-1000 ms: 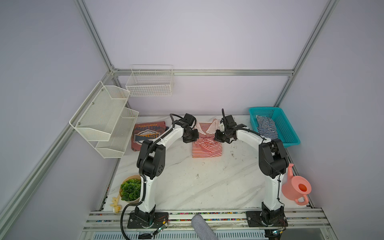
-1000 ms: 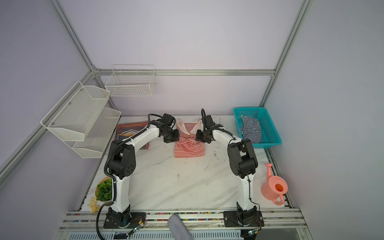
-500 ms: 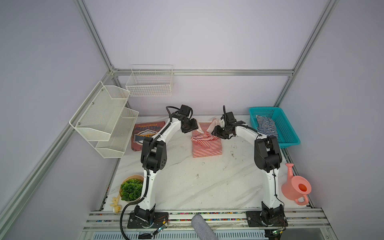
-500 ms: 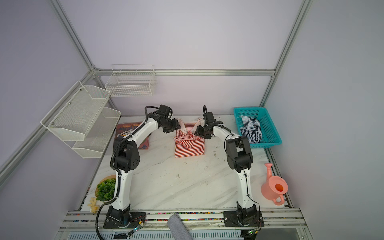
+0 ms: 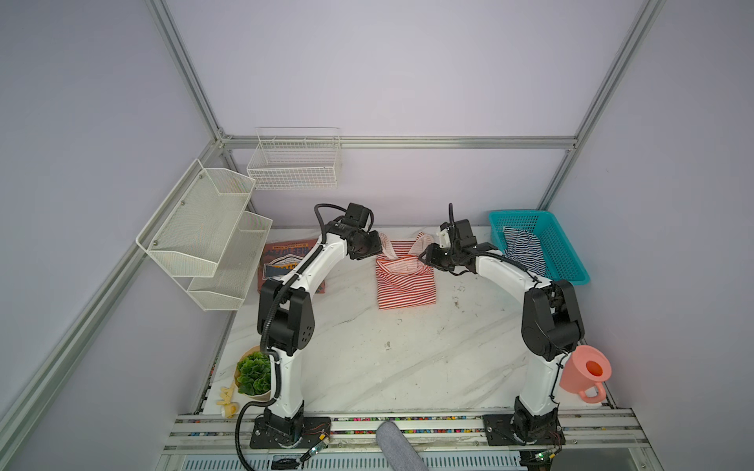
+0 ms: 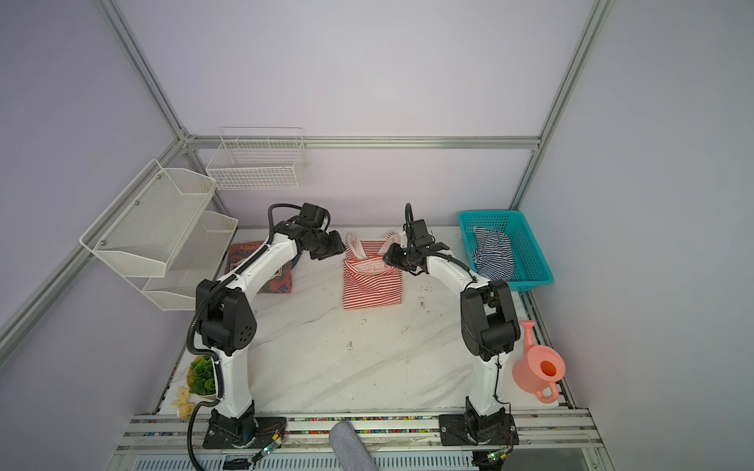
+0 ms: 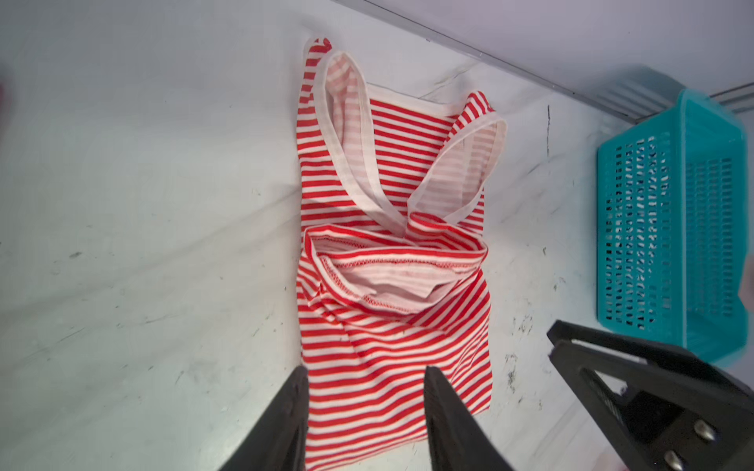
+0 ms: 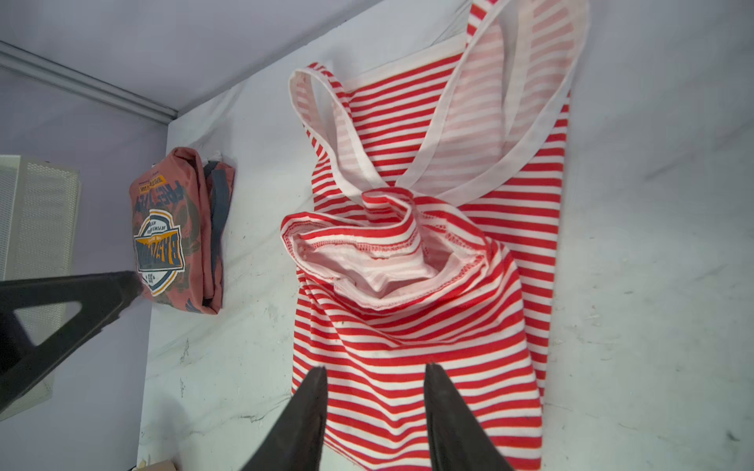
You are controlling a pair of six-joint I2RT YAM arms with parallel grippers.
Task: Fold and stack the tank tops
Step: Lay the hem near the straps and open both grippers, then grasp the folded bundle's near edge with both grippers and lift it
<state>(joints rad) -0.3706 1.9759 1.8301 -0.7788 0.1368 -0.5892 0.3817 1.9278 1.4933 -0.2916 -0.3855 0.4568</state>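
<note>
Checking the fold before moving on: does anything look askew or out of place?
The red-striped tank top lies half folded: its turned-up hem gapes open and bunches instead of lying flat, and both straps stick out beyond it. The navy-striped tank top sits crumpled in the teal basket. Left gripper and right gripper are open, holding nothing.

**Open marble on the near side of my grippers, clutter to either side**

The bunched red-striped tank top (image 5: pixel 404 281) lies under and between my left gripper (image 7: pixel 365 369) and right gripper (image 8: pixel 375 367). The teal basket (image 5: pixel 565 261) blocks the way outward of my right gripper, and the folded rust garment (image 5: pixel 285 261) blocks outward of my left. On the near side of both grippers, bare table (image 5: pixel 387 367) gives free passage.
</note>
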